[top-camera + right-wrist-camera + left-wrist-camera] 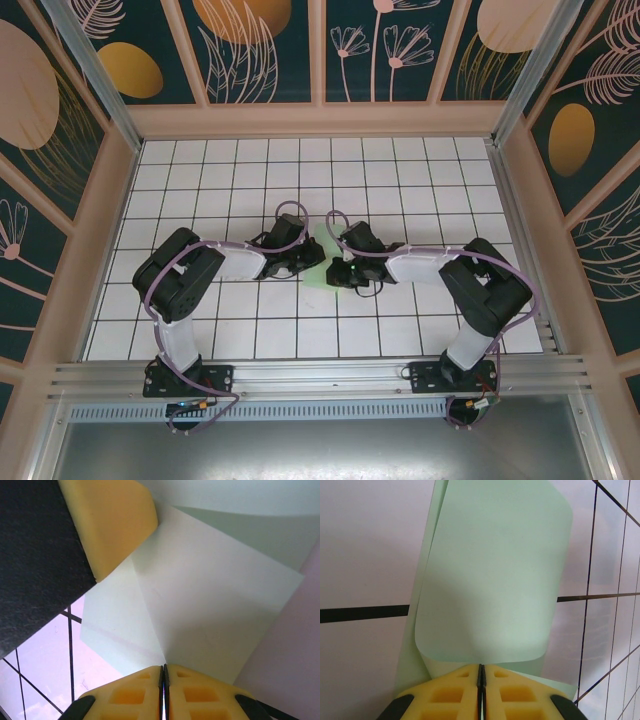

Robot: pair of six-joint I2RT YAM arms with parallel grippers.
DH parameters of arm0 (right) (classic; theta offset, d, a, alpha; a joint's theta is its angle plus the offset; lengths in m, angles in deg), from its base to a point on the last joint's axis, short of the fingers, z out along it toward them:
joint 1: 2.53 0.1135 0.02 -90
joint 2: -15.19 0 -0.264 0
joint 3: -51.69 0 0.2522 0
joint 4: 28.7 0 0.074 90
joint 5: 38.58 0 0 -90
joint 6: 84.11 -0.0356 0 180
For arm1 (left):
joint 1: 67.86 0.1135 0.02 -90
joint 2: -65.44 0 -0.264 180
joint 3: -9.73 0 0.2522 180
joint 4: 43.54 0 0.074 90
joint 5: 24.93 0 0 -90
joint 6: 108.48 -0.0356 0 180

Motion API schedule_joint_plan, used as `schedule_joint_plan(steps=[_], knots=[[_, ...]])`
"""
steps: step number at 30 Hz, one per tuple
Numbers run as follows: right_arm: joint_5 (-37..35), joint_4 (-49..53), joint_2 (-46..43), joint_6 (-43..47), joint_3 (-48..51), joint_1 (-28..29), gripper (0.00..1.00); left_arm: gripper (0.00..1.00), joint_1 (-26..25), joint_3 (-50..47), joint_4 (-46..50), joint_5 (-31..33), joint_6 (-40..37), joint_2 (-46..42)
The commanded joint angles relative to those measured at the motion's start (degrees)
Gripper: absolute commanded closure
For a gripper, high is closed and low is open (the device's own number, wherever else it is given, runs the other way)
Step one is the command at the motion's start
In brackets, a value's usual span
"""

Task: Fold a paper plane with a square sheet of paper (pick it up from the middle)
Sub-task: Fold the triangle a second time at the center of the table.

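Nearest, the left gripper [481, 672] has its yellow fingers pressed together. The lower edge of the sheet [490, 580] runs into the seam between them, so it looks clamped on the paper. The right gripper [164, 674] is closed the same way, with a crease in the sheet leading straight to its seam; it too seems to pinch the paper. Just beyond it, one yellow finger of the left gripper stands over the sheet from the other side.

I judge this an early fold: a flap is lifted and curled over, not yet flattened. The next move would call for the left arm to stay in place while the right one moves off to the right, then press the crease without tearing or sliding the thin paper.

The sheet is pale mint green, plain and partly doubled, its raised flap bowed; no dart shape yet. It sits in the middle of the white gridded table [200, 160], between the two grippers.
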Motion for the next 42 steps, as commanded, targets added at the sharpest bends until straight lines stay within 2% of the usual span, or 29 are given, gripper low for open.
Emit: schedule_joint_plan(steps=[1, 10, 21, 29, 37, 42], knots=[[0.5, -0.8, 0.5, -0.2, 1.6, -0.6, 0.87, 0.87, 0.1, -1.1, 4.1, 0.7, -1.3, 1.9], [1.4, -1.2, 0.3, -1.0, 4.7, -0.7, 0.87, 0.88, 0.1, -1.2, 3.9, 0.7, -1.1, 2.3], [5.3, -2.4, -3.9, -3.3, 9.7, -1.0, 0.86, 0.89, 0.1, -1.9, 3.6, 1.2, -1.0, 2.7], [3.2, 1.2, -6.4, -3.1, 11.6, -1.0, 0.86, 0.89, 0.1, -2.0, 3.6, 1.3, -1.1, 2.8], [2.0, 4.0, -13.0, -4.1, 9.7, -1.2, 0.86, 0.89, 0.2, -1.9, 3.6, 1.1, -1.5, 2.4], [4.0, -1.5, -14.5, -8.6, 6.5, -1.9, 0.88, 0.89, 0.1, -1.7, 3.4, 0.8, -1.5, 2.3]])
